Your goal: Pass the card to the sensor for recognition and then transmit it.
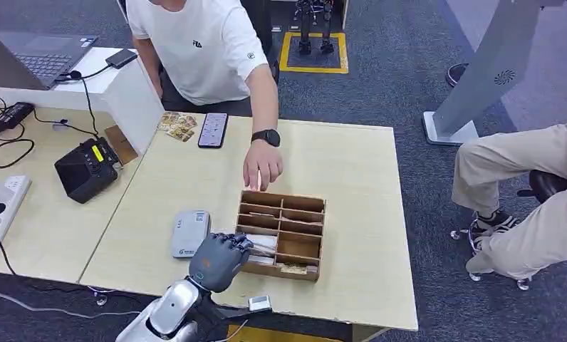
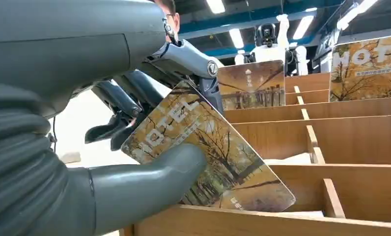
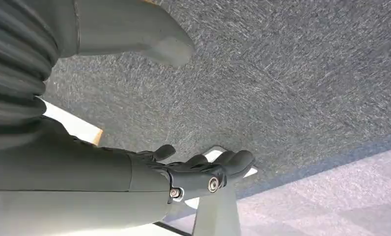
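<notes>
Grey thumb and dark fingers of the left robot hand (image 2: pixel 134 123) pinch a hotel key card (image 2: pixel 208 152) printed with autumn trees, its lower corner inside a near-left compartment of the wooden card rack (image 1: pixel 281 235) at the near edge of the bench (image 1: pixel 352 164). The right robot hand (image 3: pixel 198 174) hangs over grey carpet with fingers open, holding nothing.

The grip looks partial: the thumb reaches only to about the card's middle, and about its lower half slopes unsupported toward the divider. Lifted at an angle, that far corner could catch on the slat and twist the card out of the pinch, or tug the light rack along the bench. A second card (image 2: pixel 252 83) stands upright just beyond and could be knocked over if the robot hand swings wide.

Just left of the rack lies the pale card sensor (image 1: pixel 190 233), so the transfer is a short sideways move; the likely fault there is a tilted card passing edge-on and failing to read, or dropping flat where fingers would struggle to recover it.

Farther back, a person's hand (image 1: pixel 262 167) rests at the rack's far rim, well within reach of the arm's path, and a hasty hand-over could bring contact. A phone (image 1: pixel 213 130) and loose cards (image 1: pixel 177 125) lie at the far side.
</notes>
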Robot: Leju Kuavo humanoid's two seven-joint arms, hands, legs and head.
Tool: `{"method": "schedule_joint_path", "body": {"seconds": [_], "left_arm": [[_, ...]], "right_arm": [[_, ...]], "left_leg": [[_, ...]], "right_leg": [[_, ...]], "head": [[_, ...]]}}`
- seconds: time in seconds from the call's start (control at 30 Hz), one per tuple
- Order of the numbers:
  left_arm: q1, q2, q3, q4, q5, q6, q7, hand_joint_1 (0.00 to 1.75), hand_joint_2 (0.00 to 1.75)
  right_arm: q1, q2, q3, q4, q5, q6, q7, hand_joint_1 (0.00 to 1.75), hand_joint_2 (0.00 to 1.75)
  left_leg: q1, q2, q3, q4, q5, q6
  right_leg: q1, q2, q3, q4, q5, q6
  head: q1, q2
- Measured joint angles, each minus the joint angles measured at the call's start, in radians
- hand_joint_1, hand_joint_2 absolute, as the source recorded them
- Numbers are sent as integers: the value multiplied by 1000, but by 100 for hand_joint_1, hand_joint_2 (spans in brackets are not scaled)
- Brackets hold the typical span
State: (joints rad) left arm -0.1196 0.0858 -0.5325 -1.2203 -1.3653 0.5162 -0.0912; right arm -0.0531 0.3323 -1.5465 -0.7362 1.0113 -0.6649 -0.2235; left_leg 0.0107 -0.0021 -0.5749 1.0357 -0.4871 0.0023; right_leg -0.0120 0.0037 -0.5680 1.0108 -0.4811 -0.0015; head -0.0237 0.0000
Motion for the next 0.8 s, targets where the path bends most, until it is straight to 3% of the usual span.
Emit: {"method": "schedule_joint_path", "body": {"seconds": [0.07, 0.23, 0.5, 0.8], "left_arm": [[2, 0, 0, 0, 11, 26, 0, 175, 175], [35, -2, 20, -20, 116, 163, -60, 175, 175], [43, -37, 86, -149, 219, 174, -178, 175, 175], [-10, -74, 126, -193, 275, 171, -209, 175, 175]], "right_arm": [[0, 0, 0, 1, 0, 0, -1, 0, 175], [0, 0, 0, 3, -12, 0, -4, 0, 175], [-6, 0, 0, 12, -4, 0, -24, 0, 175], [-14, 0, 0, 24, 9, 0, -45, 0, 175]], "left_leg": [[0, 0, 0, 0, 0, 0], [0, -1, -1, 0, 0, 0], [0, -2, -1, 0, 0, 0], [0, -2, -1, 1, 1, 0]], "right_leg": [[0, 0, 0, 0, 0, 0], [0, -1, -1, 0, 0, 0], [0, -1, -1, 0, 0, 0], [0, -1, -1, 0, 0, 0]], "head": [[0, 0], [0, 0], [0, 0], [0, 0]]}}
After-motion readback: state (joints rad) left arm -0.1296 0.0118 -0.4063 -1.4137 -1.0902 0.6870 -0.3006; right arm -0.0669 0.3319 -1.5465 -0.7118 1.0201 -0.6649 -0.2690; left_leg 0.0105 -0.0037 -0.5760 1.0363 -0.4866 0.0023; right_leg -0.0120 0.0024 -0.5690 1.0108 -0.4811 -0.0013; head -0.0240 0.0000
